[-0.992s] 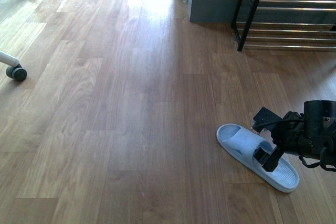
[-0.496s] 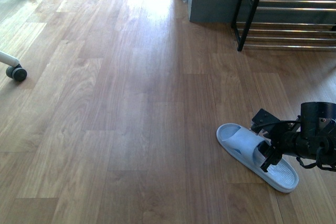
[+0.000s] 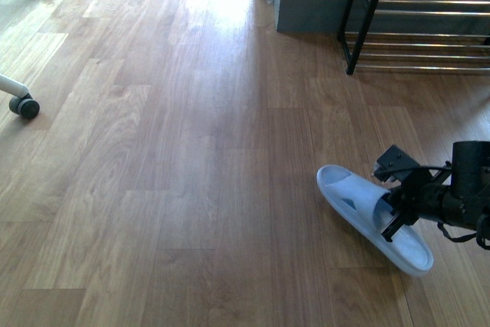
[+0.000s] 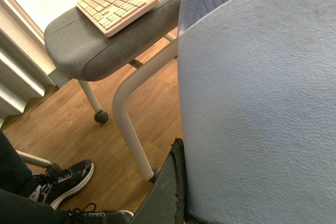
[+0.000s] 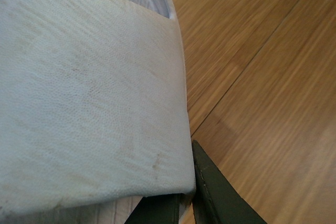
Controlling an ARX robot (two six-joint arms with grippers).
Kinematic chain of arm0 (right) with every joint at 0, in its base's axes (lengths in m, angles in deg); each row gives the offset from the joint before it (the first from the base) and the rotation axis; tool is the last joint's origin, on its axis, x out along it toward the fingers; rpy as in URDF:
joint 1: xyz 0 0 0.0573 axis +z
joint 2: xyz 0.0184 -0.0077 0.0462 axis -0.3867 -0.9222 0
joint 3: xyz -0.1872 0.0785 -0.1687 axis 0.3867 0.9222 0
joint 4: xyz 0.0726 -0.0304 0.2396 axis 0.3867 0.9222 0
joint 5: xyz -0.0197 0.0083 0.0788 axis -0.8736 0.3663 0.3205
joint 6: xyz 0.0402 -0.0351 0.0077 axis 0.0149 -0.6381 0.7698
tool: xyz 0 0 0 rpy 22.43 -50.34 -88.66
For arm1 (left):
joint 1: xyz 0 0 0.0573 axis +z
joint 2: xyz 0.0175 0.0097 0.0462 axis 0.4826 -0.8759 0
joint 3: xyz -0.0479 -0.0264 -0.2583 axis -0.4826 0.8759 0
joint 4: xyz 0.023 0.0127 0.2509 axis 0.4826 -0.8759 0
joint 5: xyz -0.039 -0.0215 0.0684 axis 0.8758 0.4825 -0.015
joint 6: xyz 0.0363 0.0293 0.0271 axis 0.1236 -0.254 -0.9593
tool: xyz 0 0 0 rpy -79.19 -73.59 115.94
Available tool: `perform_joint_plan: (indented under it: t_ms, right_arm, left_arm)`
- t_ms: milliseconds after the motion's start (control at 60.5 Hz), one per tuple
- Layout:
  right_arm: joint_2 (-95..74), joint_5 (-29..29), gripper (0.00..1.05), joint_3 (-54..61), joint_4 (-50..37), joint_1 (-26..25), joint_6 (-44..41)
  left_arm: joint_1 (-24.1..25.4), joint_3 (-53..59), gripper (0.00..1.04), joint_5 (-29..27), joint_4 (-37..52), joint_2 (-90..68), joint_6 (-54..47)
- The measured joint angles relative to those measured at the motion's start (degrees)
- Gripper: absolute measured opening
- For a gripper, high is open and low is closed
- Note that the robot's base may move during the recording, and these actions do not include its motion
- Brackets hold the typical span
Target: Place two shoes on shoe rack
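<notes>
Shoe 1: pale blue rubber slide slipper (image 3: 358, 198), wide pebbled strap over a ribbed footbed. It lies low over the wood floor at front right, long axis diagonal, toe pointing left and away, and looks rolled onto one long edge. The right pincer (image 3: 392, 220) is clamped on its strap. Floor contact unclear. Shoe 2: matching pale blue slide slipper (image 4: 262, 103), seen only in the left wrist view, off the floor with its strap edge in the left pincer (image 4: 179, 182). Black-framed shoe rack (image 3: 367, 13) with chrome bars stands far right, well apart from shoe 1; visible tiers bare.
</notes>
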Motion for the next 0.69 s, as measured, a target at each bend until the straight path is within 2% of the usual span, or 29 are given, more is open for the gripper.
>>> perform_joint_plan:
  t_ms: [281,480,695]
  right_arm:
    - [17.4,5.4,0.01,11.9,-6.3,-4.0,5.6]
    - [26.9,7.1,0.01,21.7,-11.8,-6.2,7.3]
    - [37.2,8.3,0.01,32.6,-15.8,-11.6,9.4]
  left_arm:
    - [0.0,0.0,0.02,0.0,0.0,0.0,0.0]
    - [0.0,0.0,0.02,0.0,0.0,0.0,0.0]
    - [0.0,0.0,0.02,0.0,0.0,0.0,0.0]
